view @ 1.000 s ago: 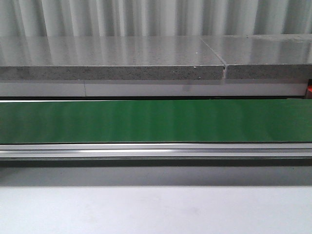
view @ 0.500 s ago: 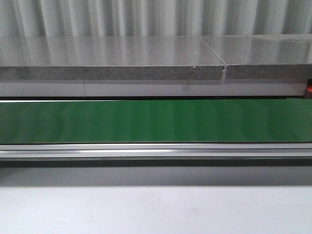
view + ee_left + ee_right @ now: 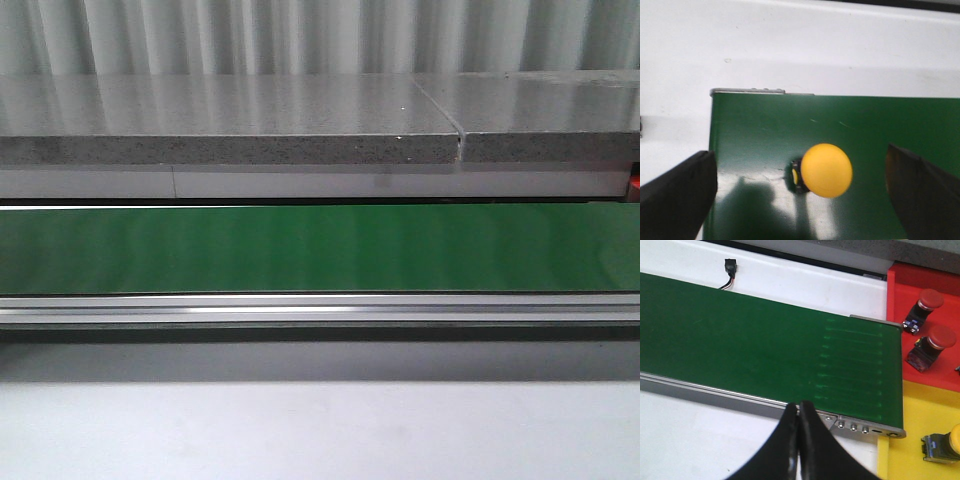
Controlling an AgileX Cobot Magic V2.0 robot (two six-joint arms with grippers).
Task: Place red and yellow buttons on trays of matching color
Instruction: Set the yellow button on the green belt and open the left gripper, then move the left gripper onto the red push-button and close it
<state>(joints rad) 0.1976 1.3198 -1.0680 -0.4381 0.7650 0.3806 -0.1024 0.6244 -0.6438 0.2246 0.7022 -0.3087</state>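
A: Is anything being changed on the green belt (image 3: pixel 320 250) in the front view?

B: Almost nothing. The same bare belt is being shown as a moment ago, and no arm is being seen there. Only a tiny bit of red at the far right edge is being shown a little more.

A: Where is the yellow button (image 3: pixel 826 170) being found?

B: It is being seen by the left wrist camera, lying on the belt near its end. The left claw (image 3: pixel 805 197) is being held wide open, one finger on each side of the button, and nothing is being gripped yet.

A: And the right claw (image 3: pixel 799 415)?

B: It is being kept pressed closed, with nothing in it, by the near rail of the belt. Beside the belt's end, two red buttons (image 3: pixel 929 342) are being kept on the red tray (image 3: pixel 900 285), and one yellow button is being kept on the yellow tray (image 3: pixel 910 405).

A: So what is being called for?

B: Probably a grab of the yellow button, then a trip to the yellow tray.
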